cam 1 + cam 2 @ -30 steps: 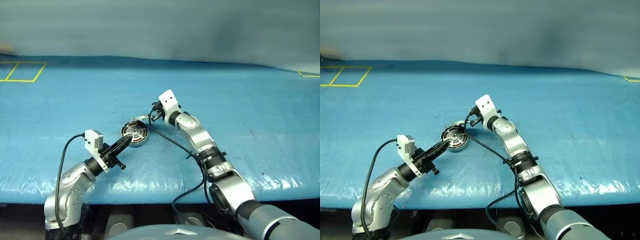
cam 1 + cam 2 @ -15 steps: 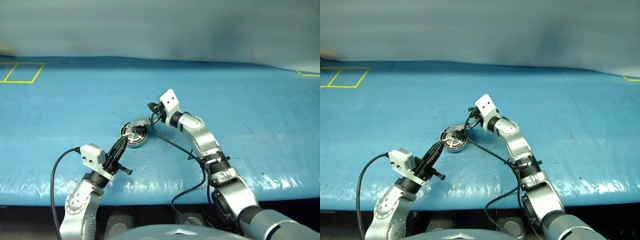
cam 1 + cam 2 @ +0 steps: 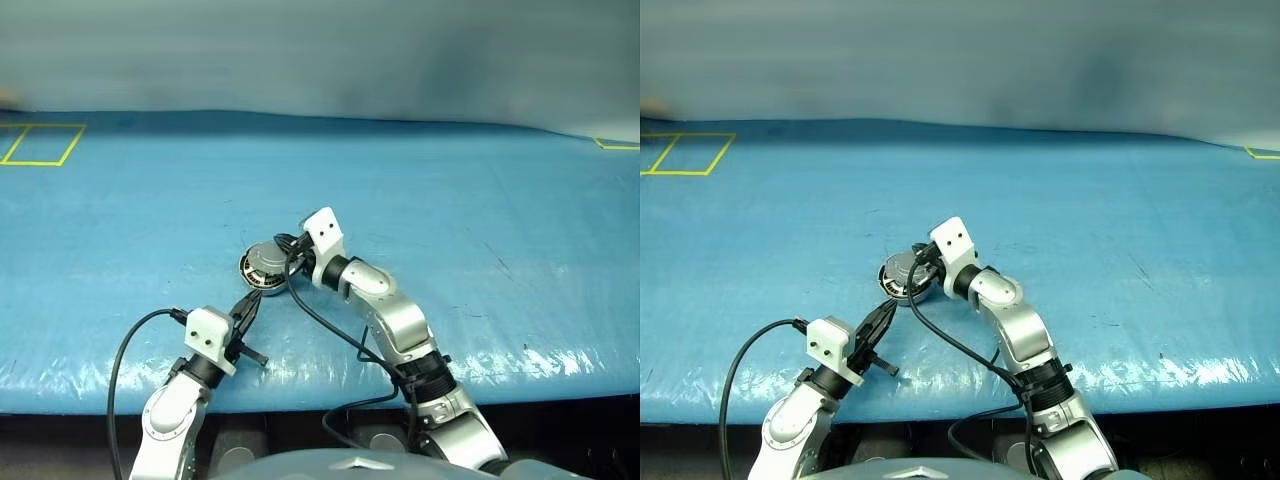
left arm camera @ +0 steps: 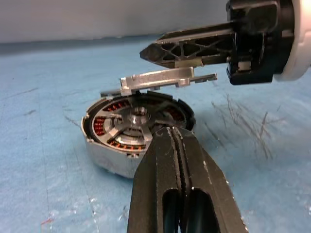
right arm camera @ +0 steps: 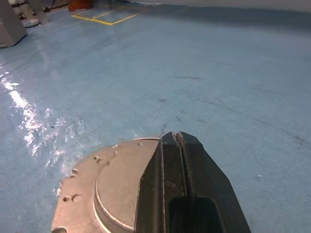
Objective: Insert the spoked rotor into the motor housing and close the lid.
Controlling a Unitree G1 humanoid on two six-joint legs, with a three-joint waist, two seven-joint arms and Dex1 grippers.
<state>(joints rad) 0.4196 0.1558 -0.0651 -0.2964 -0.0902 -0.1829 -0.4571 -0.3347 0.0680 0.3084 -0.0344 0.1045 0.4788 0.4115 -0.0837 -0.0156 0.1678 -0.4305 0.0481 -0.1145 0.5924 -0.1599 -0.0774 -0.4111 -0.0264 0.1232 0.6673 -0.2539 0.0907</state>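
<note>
Your motor housing sits on the blue desk, a little left of centre and toward the near edge. In the left wrist view the spoked rotor lies seated inside it: silver spokes and hub over the copper-red windings, level with the housing's rim.

The lid hangs over the housing, tilted only slightly and not down; there is a clear gap between it and the housing's rim. From the head views it reads as a plain grey disc covering most of the housing.

Right arm: it reaches in from the near right, elbow bent, forearm running far and left, wrist about level. Your right tool holds the lid up over the housing, fingers shut on a thin part of it. In the right wrist view the black fingers show in front of the lid's plain outer face beside the raised centre circle.

Left arm: tucked low at the near left, forearm rising toward the housing, wrist level. Your left tool points far and right at the housing's near side, fingers shut and empty. The tip sits just near of the housing's rim; whether it touches, I cannot tell.
</note>
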